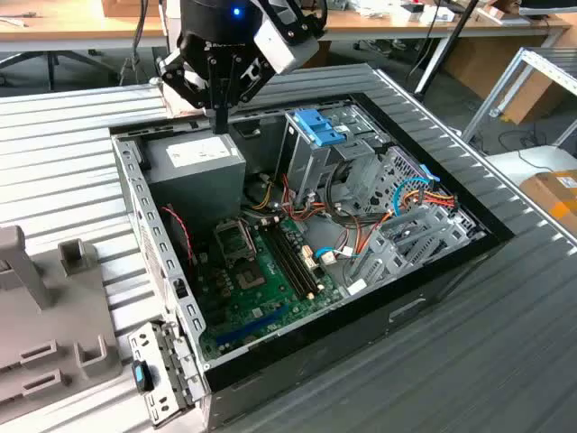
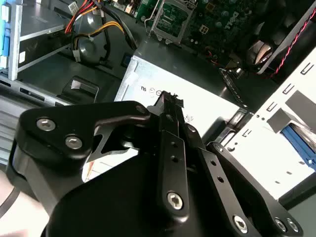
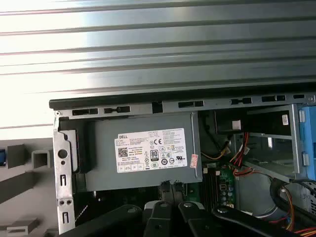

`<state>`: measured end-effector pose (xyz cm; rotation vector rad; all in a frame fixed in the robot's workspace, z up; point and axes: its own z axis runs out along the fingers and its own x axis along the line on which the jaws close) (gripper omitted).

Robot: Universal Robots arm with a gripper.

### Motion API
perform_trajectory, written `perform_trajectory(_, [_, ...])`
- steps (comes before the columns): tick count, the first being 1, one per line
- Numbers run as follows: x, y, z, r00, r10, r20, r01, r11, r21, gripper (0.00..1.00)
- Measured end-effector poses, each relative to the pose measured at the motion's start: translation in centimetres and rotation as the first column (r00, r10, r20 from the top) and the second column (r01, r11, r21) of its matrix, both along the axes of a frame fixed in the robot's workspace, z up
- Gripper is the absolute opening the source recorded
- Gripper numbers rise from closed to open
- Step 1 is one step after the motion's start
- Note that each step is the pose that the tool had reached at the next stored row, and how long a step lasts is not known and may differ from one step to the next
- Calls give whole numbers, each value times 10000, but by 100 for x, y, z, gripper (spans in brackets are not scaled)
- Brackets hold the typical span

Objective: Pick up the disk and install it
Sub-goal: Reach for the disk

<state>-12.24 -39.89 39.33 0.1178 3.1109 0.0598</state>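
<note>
The disk is out of view. My gripper (image 1: 220, 119) hangs over the back left corner of the open computer case (image 1: 424, 271), just above the grey power-supply box (image 1: 194, 171) with its white label. Its black fingers are pressed together with nothing between them, as both wrist views show the gripper (image 2: 170, 101) (image 3: 171, 186). The tips point down at the power-supply box (image 3: 143, 153) near its label.
A tall grey drive cage (image 1: 311, 162) with a blue plastic latch (image 1: 317, 126) stands in the middle of the case. The green motherboard (image 1: 261, 289) and coloured cables (image 1: 415, 194) lie inside. Grey fixtures (image 1: 45, 316) sit at the exterior view's left on the ribbed table (image 1: 63, 144).
</note>
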Motion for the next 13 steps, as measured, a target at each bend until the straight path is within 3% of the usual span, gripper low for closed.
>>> perform_trajectory(13, [-4,1,0,10000,-1,2,2,10000,-8,11])
